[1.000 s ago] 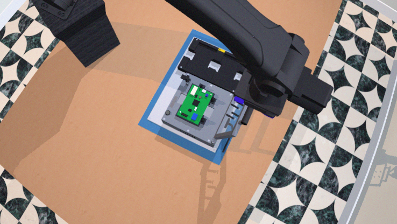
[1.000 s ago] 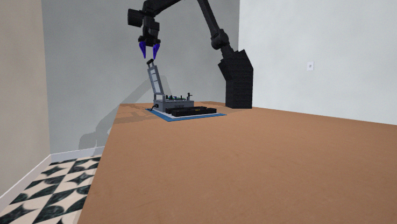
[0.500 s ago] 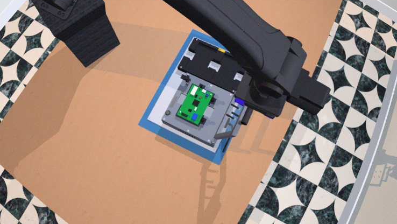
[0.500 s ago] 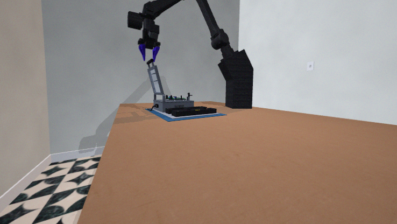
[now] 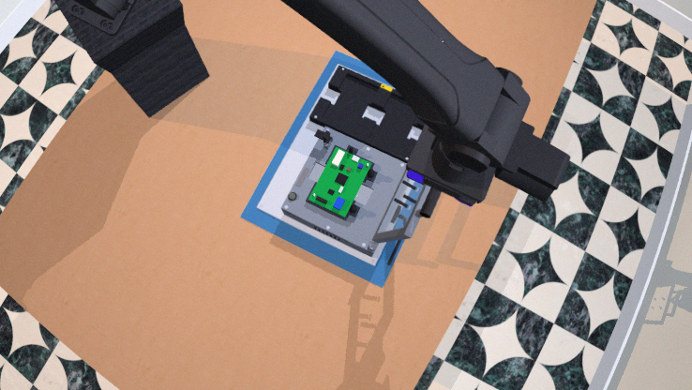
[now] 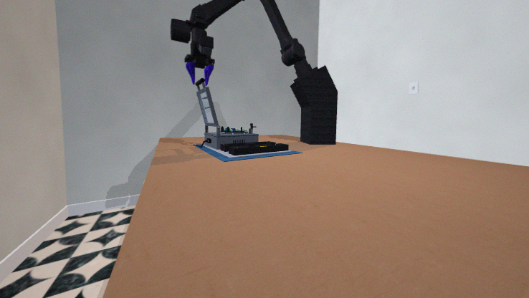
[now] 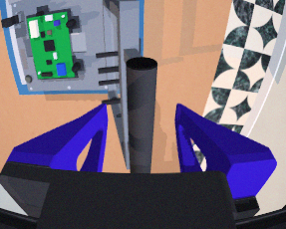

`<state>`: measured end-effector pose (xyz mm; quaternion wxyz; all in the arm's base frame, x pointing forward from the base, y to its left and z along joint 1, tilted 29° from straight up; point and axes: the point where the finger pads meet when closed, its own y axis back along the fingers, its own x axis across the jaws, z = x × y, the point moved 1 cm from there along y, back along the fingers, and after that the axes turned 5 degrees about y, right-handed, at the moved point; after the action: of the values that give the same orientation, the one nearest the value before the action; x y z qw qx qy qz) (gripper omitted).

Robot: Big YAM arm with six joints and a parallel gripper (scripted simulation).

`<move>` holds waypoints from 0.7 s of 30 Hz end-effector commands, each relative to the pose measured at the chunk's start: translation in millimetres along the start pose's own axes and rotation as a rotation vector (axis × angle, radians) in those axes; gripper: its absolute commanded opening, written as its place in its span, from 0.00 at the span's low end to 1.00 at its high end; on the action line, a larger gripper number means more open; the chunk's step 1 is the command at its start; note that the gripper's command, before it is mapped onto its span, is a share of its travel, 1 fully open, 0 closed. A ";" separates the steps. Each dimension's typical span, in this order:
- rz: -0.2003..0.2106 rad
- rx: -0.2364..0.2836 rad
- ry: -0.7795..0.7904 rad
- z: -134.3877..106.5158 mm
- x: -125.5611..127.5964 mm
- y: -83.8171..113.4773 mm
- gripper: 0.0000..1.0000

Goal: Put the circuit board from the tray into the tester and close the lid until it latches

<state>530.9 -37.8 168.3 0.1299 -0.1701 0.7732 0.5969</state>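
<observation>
A green rectangular circuit board [image 5: 348, 185] [image 7: 64, 45] is seated on the grey box-shaped tester [image 5: 301, 210] [image 6: 234, 138] [image 7: 90, 75], face up. Whether both pins pass through its holes cannot be made out.

Alongside the tester's short side, a black two-pocket tray [image 5: 347, 104] [image 6: 257, 148] is set on the same blue mat [image 5: 313, 248] [image 6: 234, 159] [image 7: 40, 93]. The grey framed lid [image 5: 400, 232] [image 6: 212, 107] [image 7: 122, 75] is raised, leaning outward from the board, so the space over the board is left uncovered. A small black latch hook [image 5: 323, 135] [image 6: 251, 125] [image 7: 10, 22] stands upright at the opposite edge, near the tray-side end. Black posts are placed along the board's hinge side and at its tray-side end.

The white connector end is pointed toward the tray and hook end; the board's long axis is aligned roughly parallel to the hinge edge.

The purple-fingered black gripper [image 5: 438, 191] [image 6: 200, 84] [image 7: 141, 112] is pointed downward, its fingers partly spread. The lid's black cylindrical handle [image 5: 428, 205] [image 6: 199, 82] [image 7: 142, 114] is flanked by them, unpinched, with a gap visible on either side.
</observation>
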 end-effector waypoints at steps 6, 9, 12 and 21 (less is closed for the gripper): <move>-0.067 0.010 -0.022 -15.4 -19.1 23.3 0.48; -0.067 0.010 -0.022 -15.4 -19.2 23.3 0.48; -0.063 0.009 -0.022 -15.0 -18.8 21.4 0.48; -0.057 0.009 -0.020 -14.2 -18.1 18.2 0.48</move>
<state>530.7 -37.8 171.3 0.1322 -0.1719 0.7729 0.5964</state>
